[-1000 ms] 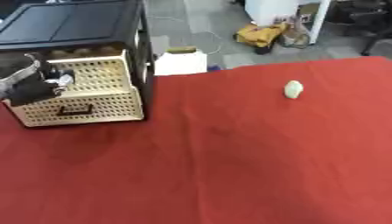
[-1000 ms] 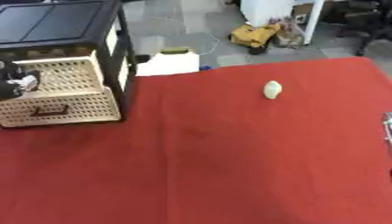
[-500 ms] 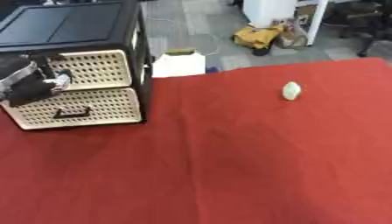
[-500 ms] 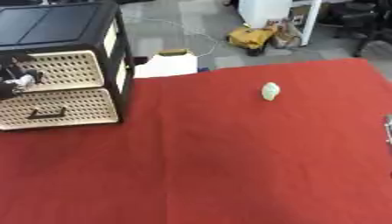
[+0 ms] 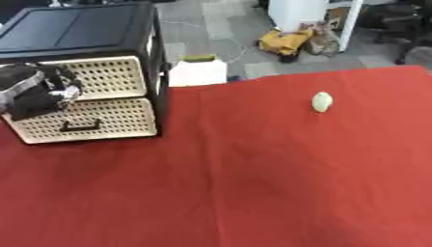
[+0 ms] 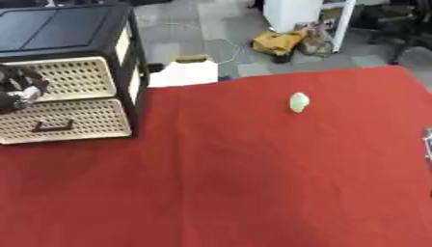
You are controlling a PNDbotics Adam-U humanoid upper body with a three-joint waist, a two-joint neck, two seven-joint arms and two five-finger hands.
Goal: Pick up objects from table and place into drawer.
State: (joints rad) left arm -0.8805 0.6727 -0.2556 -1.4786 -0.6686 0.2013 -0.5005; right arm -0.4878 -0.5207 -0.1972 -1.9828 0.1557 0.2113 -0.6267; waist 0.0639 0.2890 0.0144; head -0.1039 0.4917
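Object: pale green lump lay on the red cloth, well apart from the drawer unit.
Drawers: I saw both wicker fronts flush; contents hidden.
Left hand: at the upper drawer front; fingers curled, whether round anything I couldn't tell.
Remaining: I judged the lump undelivered.

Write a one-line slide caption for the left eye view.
Robot's left hand at the front of the black two-drawer wicker-fronted cabinet; a small pale green object sits alone across the red tablecloth.
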